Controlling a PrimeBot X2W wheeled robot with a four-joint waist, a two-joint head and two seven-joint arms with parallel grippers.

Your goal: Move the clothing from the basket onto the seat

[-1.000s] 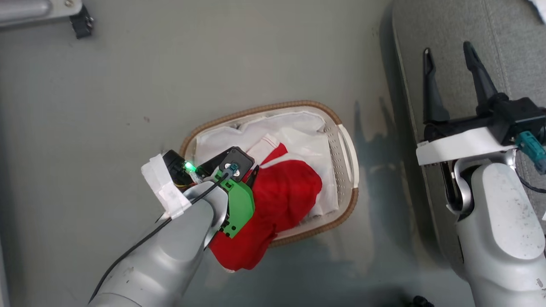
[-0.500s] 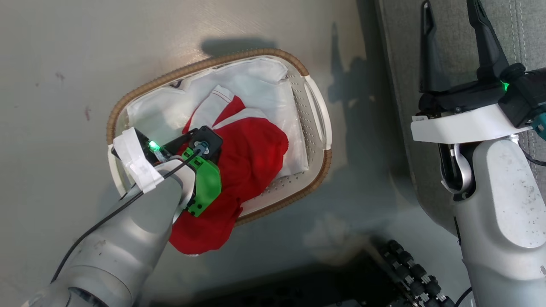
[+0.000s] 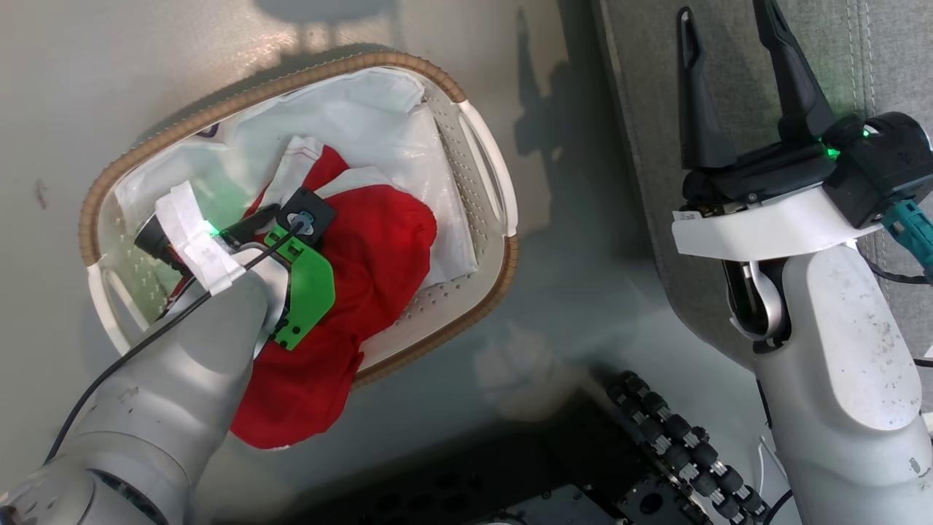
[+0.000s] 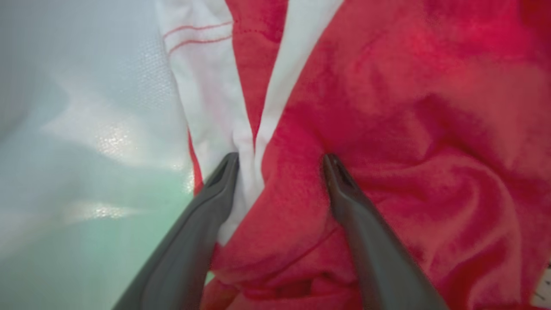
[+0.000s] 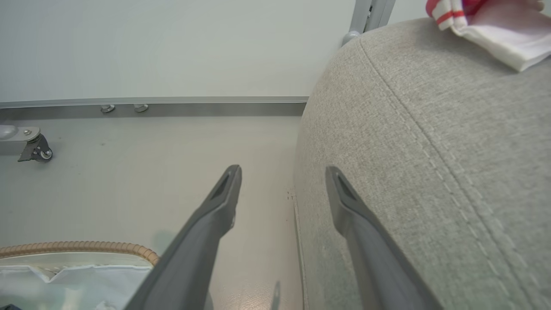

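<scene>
The left claw (image 4: 280,160) is down in the basket (image 3: 487,157), fingers apart, straddling a fold of the red clothing (image 3: 379,248). The clothing lies on the white lining (image 3: 350,124) and spills over the near rim. The right claw (image 5: 283,168), also apart, hovers at the edge of the grey seat (image 5: 430,129).

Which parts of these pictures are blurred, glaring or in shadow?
Head view: dark finger-shaped shadows fall on the floor between the basket and the seat. Left wrist view: the clothing is soft and out of focus, and the lining shows glare patches and a green tint. Right wrist view: evenly lit, with the seat weave sharp.
</scene>
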